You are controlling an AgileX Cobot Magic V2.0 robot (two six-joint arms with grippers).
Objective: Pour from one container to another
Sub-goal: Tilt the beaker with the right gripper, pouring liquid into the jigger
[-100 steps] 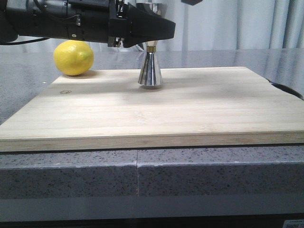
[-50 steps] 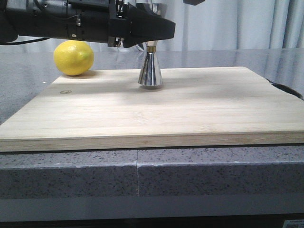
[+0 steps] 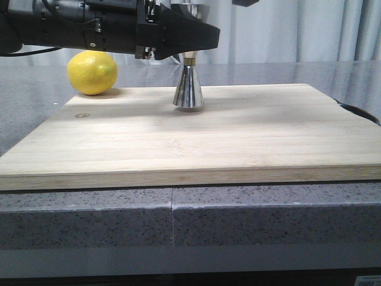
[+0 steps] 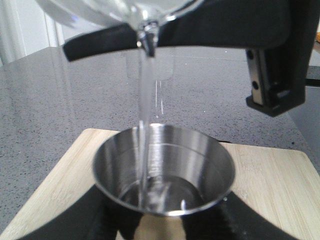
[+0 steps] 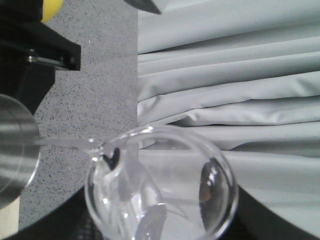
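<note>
The steel jigger stands on the wooden board, and my left gripper is shut round its upper cone. In the left wrist view the jigger's open cup sits between the black fingers. Tipped above it is the clear glass beaker, its lip sending a thin stream into the cup, where clear liquid pools. My right gripper is shut on the beaker. In the front view only a tip of that gripper shows, and the beaker is out of view.
A yellow lemon lies at the board's far left corner. The board rests on a grey speckled counter with a pale curtain behind. A dark object sits just off the board's right edge.
</note>
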